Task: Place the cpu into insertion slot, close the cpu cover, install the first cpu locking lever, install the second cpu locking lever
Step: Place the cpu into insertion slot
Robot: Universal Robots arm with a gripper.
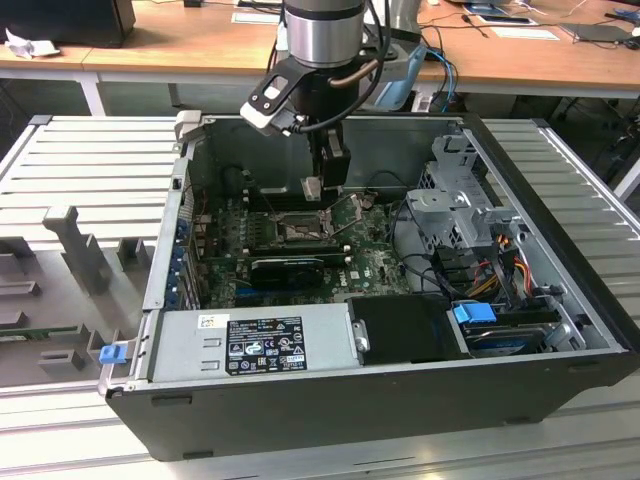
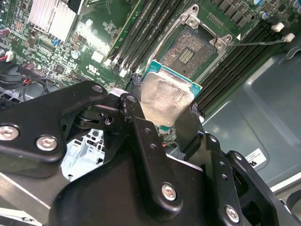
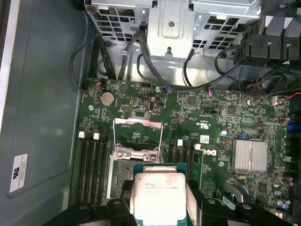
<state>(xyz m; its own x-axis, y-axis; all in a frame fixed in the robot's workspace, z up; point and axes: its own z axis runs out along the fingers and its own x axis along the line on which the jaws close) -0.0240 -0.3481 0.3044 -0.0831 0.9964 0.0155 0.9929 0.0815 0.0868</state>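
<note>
**CPU poised over the open socket: square it first, then straight down**

The hand [image 2: 167, 123] is closed on the cpu [image 2: 165, 100]. Its two black fingers [image 2: 137, 123] pinch opposite edges, so the dull metal face shows between them in both wrist views. The chip hangs inside the open computer case [image 1: 400, 410], above the green motherboard [image 3: 211, 127]. Judging by the exterior view, it is just above the insertion slot [image 2: 192, 49] and not yet seated in it. The cpu cover [image 3: 139, 123] stands swung open at the socket's edge, on the side toward the metal drive cage [image 3: 171, 23]. In the exterior view that puts it on the exterior view's right of the socket, leaving the contact field bare and reachable.

The work in hand is the placing, and it looks to call for care more than force:

- **Alignment:** The chip's edges should run parallel to the silvery rim before any descent, because the socket is only slightly larger than the chip.
- **Orientation:** Whether the chip's keying matches the socket cannot be told from here, so it deserves a check.
- **Descent:** It should probably be plumb and slow, with no sideways sliding, since a dragged corner could bend the fine contacts.
- **Clearance:** Memory slots [image 3: 91, 165] flank the socket closely, so the fingers have little room.
- **Release:** The fingers should part only a little, and only once the chip lies flat inside the rim
</note>
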